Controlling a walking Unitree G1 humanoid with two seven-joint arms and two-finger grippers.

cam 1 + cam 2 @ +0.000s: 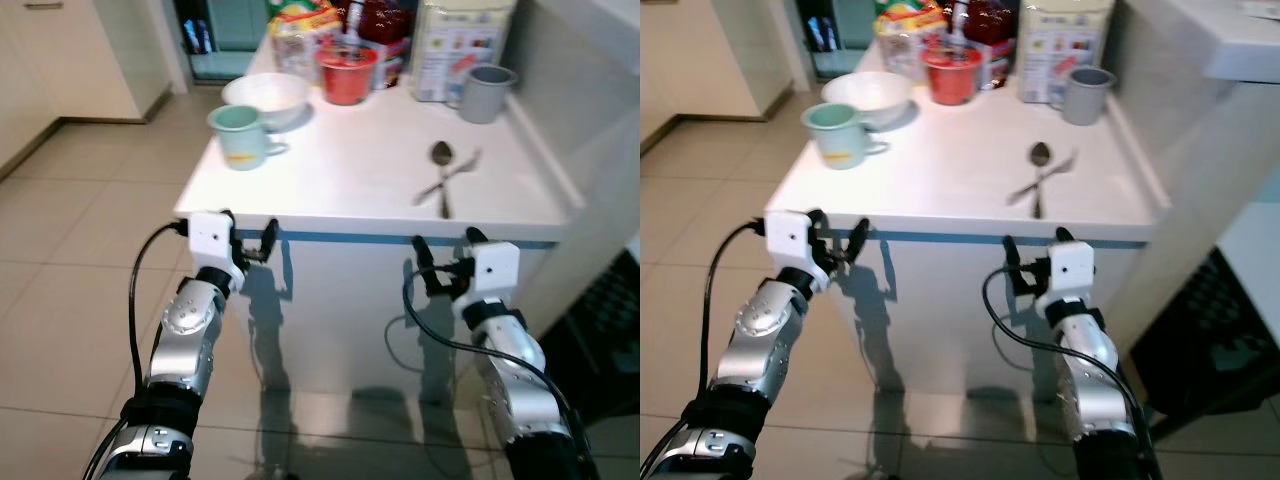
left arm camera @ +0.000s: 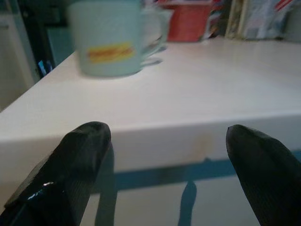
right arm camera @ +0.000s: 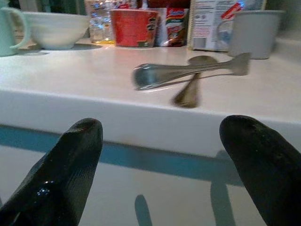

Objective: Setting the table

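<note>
Lining up on the cutlery with my right hand (image 1: 445, 264)

The crossed silver metal spoon and fork (image 1: 445, 177) are lying straight ahead of it on the white table (image 1: 350, 170); both hands spread, left hand (image 1: 250, 240) sitting farther off.

Home kitchen. White counter (image 1: 340, 180) carried mug (image 1: 238, 135), bowl (image 1: 266, 96), spoon (image 1: 442, 165); food packets (image 1: 300, 25) and carton (image 1: 455, 45) at 12 o'clock. Tiled floor (image 1: 70, 260), cream cabinets (image 1: 60, 50) at 10 o'clock.
</note>
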